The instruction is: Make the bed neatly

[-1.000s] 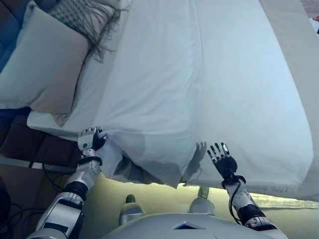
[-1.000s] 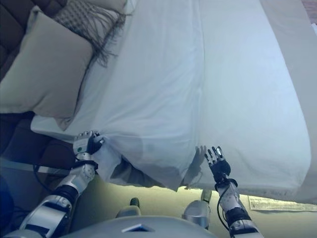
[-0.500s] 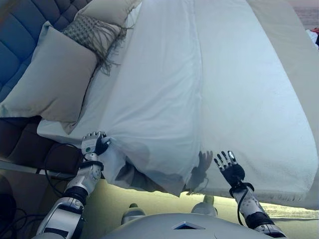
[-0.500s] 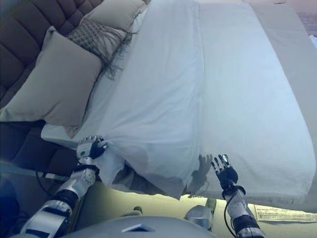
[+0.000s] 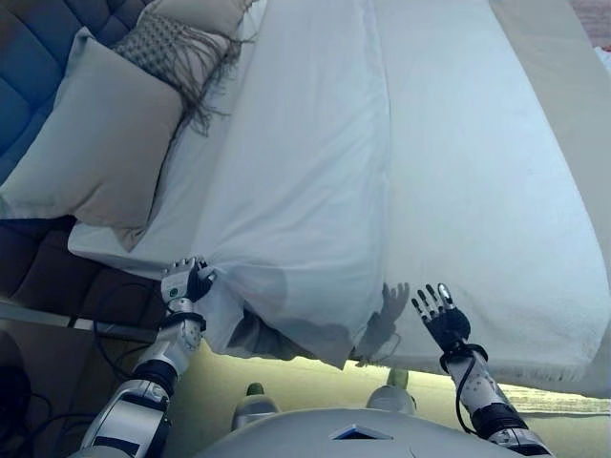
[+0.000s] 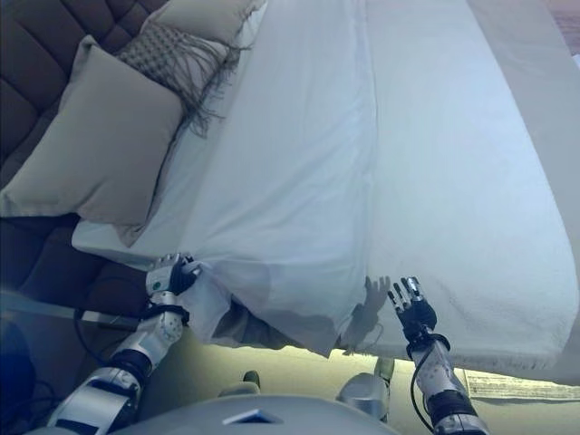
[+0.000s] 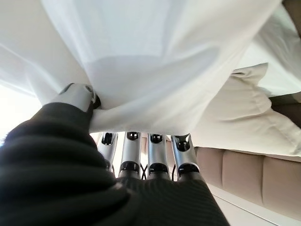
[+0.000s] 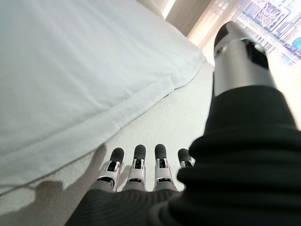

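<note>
A white duvet (image 5: 296, 181) lies over the left half of the bed, its near corner drooping over the bed's near edge. My left hand (image 5: 184, 283) is shut on the duvet's near left edge; the left wrist view shows the cloth (image 7: 141, 84) bunched between thumb and fingers. My right hand (image 5: 439, 318) is open and empty, fingers straight, over the bare white mattress cover (image 5: 496, 210) near the bed's front edge, just right of the duvet's hem (image 8: 117, 120).
A large beige pillow (image 5: 91, 143) leans at the head of the bed on the left, with a fringed grey cushion (image 5: 177, 48) behind it. A padded headboard (image 5: 29, 38) stands at far left. The floor (image 5: 38, 334) lies beside the bed.
The camera has shifted a little. My left hand still holds the duvet edge and my right hand stays open over the mattress.
</note>
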Robot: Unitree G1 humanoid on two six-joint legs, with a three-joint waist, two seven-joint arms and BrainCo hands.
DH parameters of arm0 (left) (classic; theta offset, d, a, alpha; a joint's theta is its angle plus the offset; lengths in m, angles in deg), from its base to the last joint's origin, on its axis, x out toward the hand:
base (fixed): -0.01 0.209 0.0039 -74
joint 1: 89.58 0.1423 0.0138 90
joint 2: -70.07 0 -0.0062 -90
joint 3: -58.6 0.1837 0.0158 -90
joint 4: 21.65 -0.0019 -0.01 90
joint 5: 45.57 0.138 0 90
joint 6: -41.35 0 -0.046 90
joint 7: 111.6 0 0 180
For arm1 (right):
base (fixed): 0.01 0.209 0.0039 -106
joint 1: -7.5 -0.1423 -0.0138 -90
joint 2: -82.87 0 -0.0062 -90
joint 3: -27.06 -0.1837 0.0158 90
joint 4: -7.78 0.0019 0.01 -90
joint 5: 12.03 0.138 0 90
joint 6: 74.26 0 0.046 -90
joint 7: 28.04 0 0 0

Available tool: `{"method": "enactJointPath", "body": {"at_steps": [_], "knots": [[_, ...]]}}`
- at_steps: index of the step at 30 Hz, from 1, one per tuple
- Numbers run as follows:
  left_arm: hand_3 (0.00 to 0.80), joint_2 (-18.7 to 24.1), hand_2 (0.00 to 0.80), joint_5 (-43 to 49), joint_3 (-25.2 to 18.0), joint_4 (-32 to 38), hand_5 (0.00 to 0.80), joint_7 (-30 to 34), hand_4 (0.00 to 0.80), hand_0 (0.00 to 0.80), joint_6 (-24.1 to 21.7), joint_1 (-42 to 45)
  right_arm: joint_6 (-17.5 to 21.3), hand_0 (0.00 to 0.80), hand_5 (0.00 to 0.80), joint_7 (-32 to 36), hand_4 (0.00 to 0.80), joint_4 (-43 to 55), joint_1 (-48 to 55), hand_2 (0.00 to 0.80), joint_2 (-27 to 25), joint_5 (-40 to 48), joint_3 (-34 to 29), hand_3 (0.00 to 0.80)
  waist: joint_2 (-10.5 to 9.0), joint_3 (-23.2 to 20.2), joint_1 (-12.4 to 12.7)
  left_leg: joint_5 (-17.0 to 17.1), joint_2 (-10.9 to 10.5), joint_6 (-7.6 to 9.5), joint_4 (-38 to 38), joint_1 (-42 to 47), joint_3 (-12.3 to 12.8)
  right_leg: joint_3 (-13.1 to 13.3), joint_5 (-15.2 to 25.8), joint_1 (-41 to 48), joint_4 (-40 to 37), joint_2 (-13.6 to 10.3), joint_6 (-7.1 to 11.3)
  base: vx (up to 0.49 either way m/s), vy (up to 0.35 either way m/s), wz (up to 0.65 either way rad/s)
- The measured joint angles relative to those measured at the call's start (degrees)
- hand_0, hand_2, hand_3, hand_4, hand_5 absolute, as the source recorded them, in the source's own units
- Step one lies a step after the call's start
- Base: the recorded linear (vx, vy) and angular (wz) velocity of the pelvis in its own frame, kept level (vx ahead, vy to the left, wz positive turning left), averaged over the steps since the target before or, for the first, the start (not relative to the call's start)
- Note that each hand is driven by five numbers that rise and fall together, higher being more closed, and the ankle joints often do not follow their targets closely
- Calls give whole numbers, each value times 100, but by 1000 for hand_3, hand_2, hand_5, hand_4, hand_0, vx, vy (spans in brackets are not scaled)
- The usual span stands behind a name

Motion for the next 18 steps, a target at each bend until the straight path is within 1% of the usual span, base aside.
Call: {"method": "enactJointPath", "body": {"at_steps": [7,9,18], "knots": [[800,41,800,-129,-5,-79,800,-20,800,800,29,1,-25,0,0,2,0,33,-12,0,-129,0,3,0,-15,25,4,-1,27,-1,0,-34,-6,-20,-41,-1,-1,25,-8,3,16,2],[800,41,800,-154,-7,-79,800,-19,800,800,29,0,-25,0,0,0,0,52,-13,0,-129,1,3,0,-12,29,3,-1,29,-1,12,-77,-74,-44,-59,-1,-1,25,4,14,2,9],[800,9,800,-222,-48,-88,800,14,800,800,34,0,-31,0,0,-65,0,316,-78,0,-130,0,-5,0,51,151,4,-1,34,-1,40,-69,-88,-132,-116,88,-1,25,20,23,4,4]]}}
